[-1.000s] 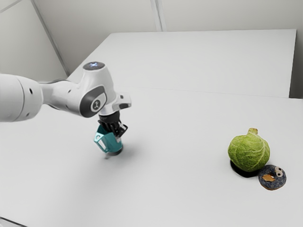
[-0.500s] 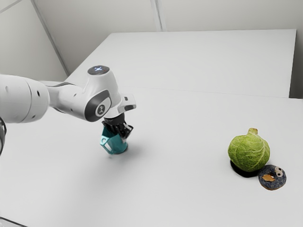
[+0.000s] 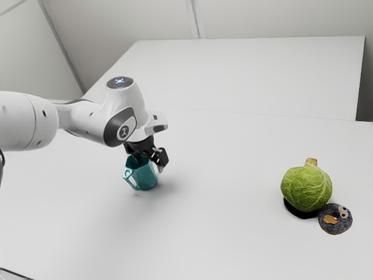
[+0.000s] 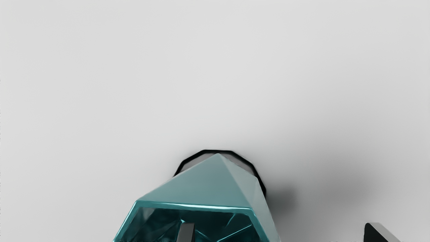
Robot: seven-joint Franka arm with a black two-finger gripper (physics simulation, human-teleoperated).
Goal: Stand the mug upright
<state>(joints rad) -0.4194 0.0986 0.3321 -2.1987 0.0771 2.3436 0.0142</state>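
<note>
With our fingers (image 4: 186,232) wide, one inside the nearly upright mug (image 3: 141,174), one outside, we must never push its wall sideways.

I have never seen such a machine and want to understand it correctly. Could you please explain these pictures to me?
The machine is one robot arm that ends in two black fingers; all of it is a computer simulation. The exterior view is from a camera at the arm's side. The wrist view is from a camera on the arm's hand, looking down.

On the pale table are a teal mug, a green cabbage-like vegetable and, beside it, a small dark round object. Nothing is held: the fingers are apart, one inside the mug's opening, the other outside, away from its wall.
</note>
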